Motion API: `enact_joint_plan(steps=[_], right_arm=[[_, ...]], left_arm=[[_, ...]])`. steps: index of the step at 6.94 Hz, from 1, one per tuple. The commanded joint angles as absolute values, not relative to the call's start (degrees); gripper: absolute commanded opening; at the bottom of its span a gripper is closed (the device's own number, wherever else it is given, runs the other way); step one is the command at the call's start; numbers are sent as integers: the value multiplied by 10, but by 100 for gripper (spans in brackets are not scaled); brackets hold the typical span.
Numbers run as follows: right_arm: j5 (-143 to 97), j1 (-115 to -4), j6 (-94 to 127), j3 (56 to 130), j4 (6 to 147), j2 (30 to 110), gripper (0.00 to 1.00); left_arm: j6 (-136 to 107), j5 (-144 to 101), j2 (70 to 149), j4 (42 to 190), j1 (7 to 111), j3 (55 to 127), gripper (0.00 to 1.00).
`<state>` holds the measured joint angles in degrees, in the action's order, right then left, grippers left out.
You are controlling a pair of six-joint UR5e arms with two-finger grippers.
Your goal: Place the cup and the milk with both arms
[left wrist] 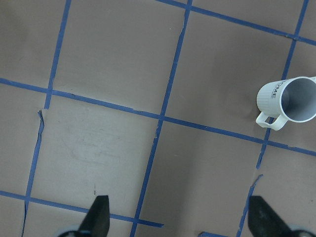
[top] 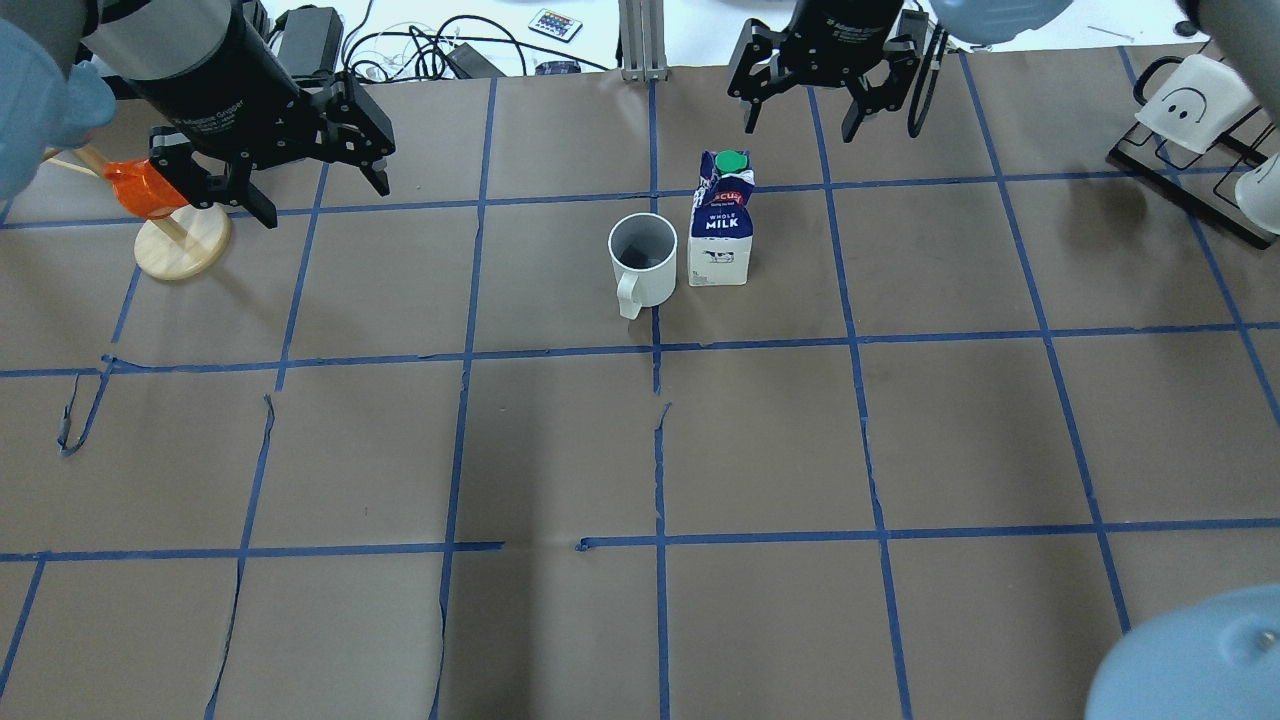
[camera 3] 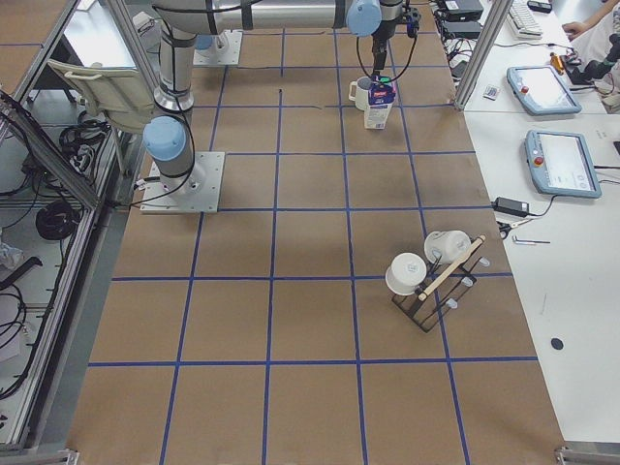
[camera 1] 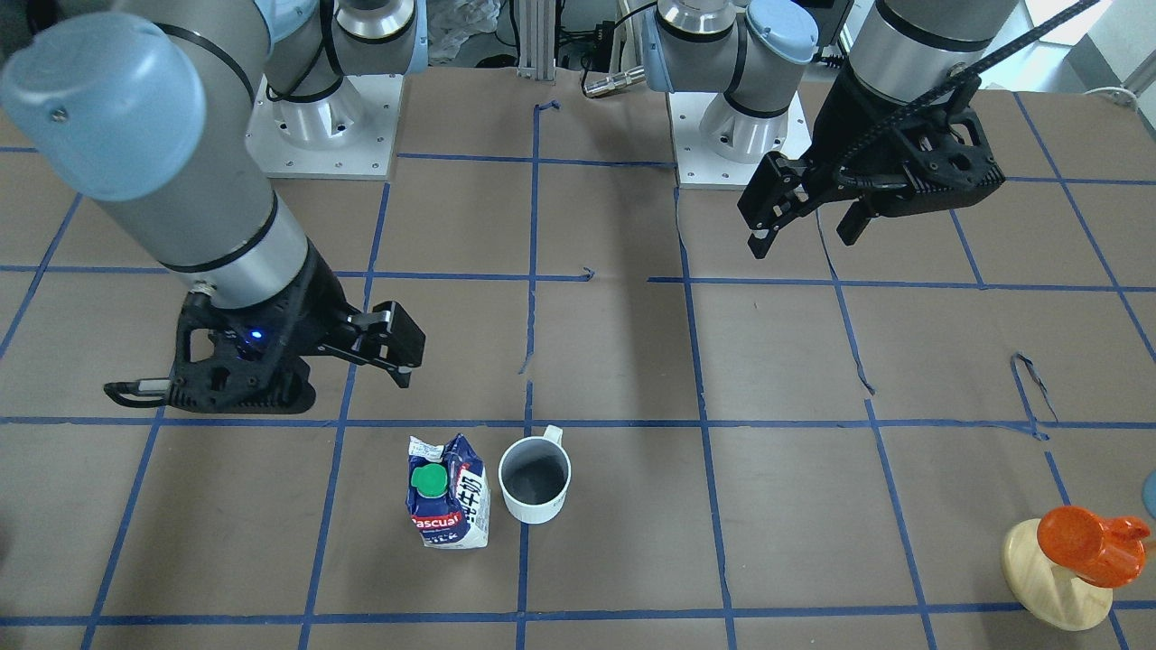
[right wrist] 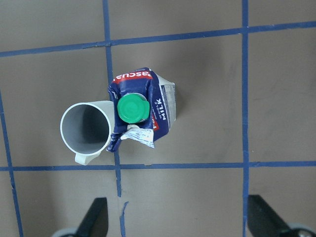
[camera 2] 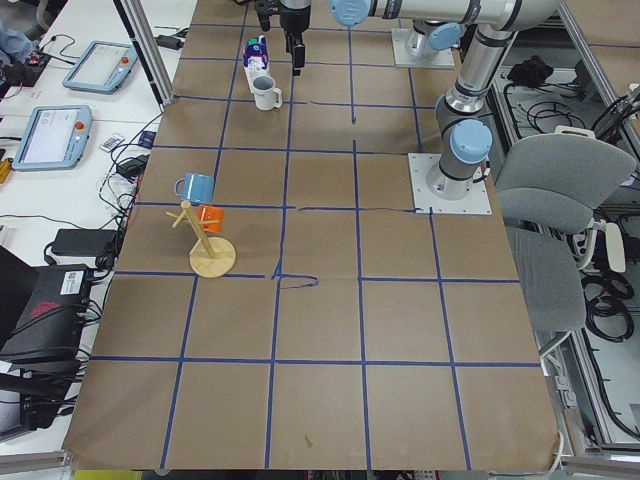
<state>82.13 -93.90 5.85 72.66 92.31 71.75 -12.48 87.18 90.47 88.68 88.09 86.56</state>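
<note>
The white cup (top: 643,255) with a dark inside stands upright on the brown table, its handle toward the robot. The blue and white milk carton (top: 722,235) with a green cap stands right beside it, on the cup's right in the overhead view. Both also show in the front view, cup (camera 1: 535,481) and milk (camera 1: 449,492). My right gripper (top: 800,125) is open and empty, raised above the milk (right wrist: 140,111) and the cup (right wrist: 86,132). My left gripper (top: 325,200) is open and empty, raised well to the left of the cup (left wrist: 291,101).
An orange cup on a wooden stand (top: 165,200) sits at the far left, well away from my left gripper. A black rack with white mugs (top: 1195,110) stands at the far right. Cables and a remote (top: 555,22) lie beyond the table's far edge.
</note>
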Motion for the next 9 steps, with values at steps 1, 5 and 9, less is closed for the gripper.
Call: enact_joint_plan(steps=[1,5,9], right_arm=[[827,-885,-44,804,903,796,100],[883,-887,-47,875,912,858,100],[932,-889,-40,871,904,868,100]], left_arm=[[-125,873,904,887,881,866,100],[-121,873,904,887,880,866,100],[-121,873,904,888,880,866,100]])
